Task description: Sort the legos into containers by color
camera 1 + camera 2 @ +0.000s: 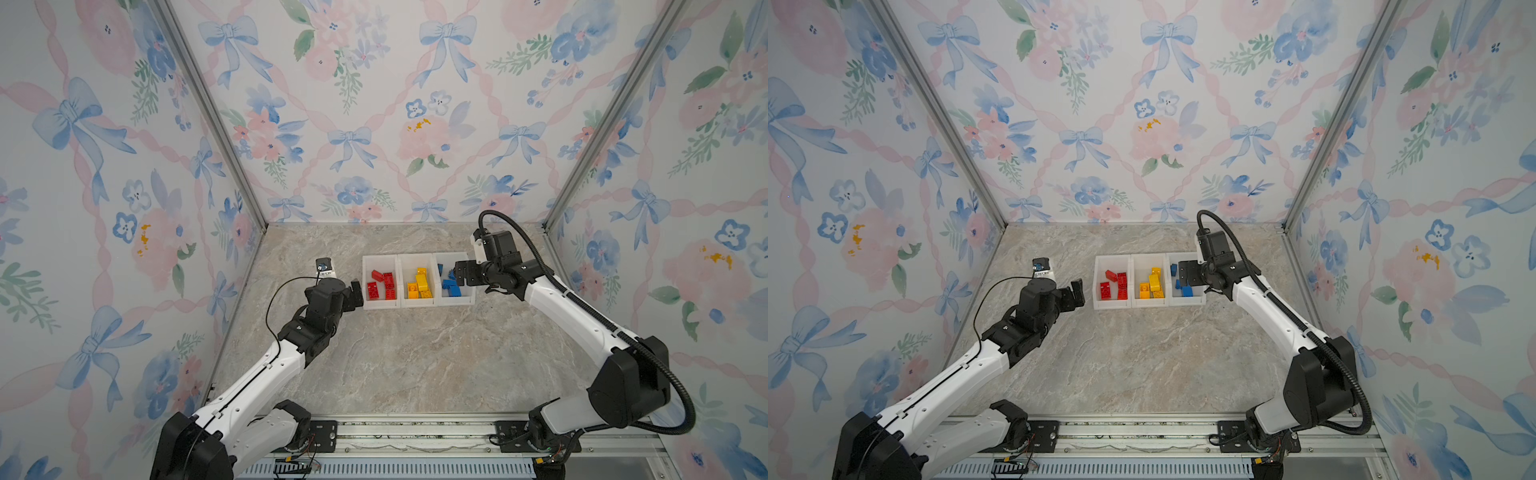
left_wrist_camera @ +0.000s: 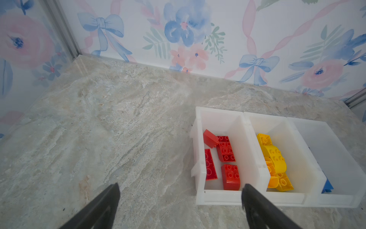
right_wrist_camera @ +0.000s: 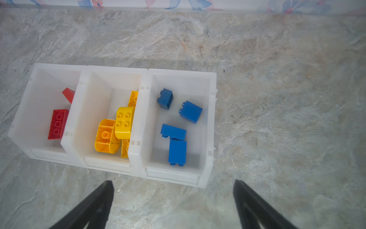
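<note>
Three joined white containers (image 1: 417, 306) stand in a row mid-table in both top views. Several red legos (image 1: 382, 286) lie in the left bin, several yellow legos (image 1: 420, 284) in the middle one, several blue legos (image 1: 449, 286) in the right one. My left gripper (image 1: 357, 295) is open and empty, just left of the red bin's front corner. In the left wrist view the left gripper (image 2: 180, 185) stands wide beside the red legos (image 2: 225, 150). My right gripper (image 1: 459, 272) hangs open and empty over the blue bin. The right wrist view shows the right gripper (image 3: 172, 181) above the blue legos (image 3: 177, 150).
The marble tabletop (image 1: 415, 365) runs bare from the bins to the front rail (image 1: 415, 432). Floral walls close in the back and both sides. The right arm's black cable (image 1: 540, 266) arcs over its own forearm.
</note>
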{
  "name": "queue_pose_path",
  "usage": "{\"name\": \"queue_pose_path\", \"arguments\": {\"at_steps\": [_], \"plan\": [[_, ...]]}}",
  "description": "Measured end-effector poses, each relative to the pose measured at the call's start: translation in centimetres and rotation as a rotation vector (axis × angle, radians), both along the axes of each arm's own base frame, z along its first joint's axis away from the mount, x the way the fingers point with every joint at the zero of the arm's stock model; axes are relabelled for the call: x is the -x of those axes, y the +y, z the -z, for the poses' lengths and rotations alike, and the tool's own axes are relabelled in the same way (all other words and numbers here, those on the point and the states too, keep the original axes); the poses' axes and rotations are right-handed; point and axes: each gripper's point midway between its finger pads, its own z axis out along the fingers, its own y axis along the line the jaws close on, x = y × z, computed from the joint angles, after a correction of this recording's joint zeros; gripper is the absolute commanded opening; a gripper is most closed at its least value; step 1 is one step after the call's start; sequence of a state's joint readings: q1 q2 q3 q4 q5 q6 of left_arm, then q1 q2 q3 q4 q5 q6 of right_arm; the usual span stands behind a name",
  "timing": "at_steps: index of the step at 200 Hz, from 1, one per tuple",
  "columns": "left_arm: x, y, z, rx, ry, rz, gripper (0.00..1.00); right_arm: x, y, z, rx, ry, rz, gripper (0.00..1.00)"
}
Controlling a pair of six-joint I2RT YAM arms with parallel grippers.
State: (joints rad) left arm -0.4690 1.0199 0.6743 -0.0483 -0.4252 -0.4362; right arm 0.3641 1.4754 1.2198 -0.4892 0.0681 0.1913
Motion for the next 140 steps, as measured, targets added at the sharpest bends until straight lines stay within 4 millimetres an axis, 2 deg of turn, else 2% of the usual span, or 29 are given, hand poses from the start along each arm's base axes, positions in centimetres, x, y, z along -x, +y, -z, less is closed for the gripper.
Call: {"name": "queue_pose_path", "arguments": {"at_steps": [41, 65, 85, 106, 140], "plan": [[-0.3, 2.6, 2.0, -0.073, -0.042, -0.042, 0.98, 0.3, -5.8, 2.8, 0.063, -0.032, 0.091, 0.97], [-0.6, 3.6, 2.1, -0.105, -0.09, -0.059, 0.98, 0.7, -9.9, 4.7, 0.083, -0.051, 0.168, 0.97], [-1.1, 4.4, 2.0, -0.126, -0.122, -0.077, 0.98, 0.9, -12.2, 6.1, 0.093, -0.08, 0.214, 0.97], [-2.0, 5.1, 2.0, -0.151, -0.143, -0.094, 0.98, 1.0, -13.4, 7.3, 0.097, -0.113, 0.235, 0.97], [-2.2, 5.6, 3.1, -0.199, -0.172, -0.1, 0.98, 0.6, -13.5, 7.8, 0.1, -0.201, 0.214, 0.97]]}}
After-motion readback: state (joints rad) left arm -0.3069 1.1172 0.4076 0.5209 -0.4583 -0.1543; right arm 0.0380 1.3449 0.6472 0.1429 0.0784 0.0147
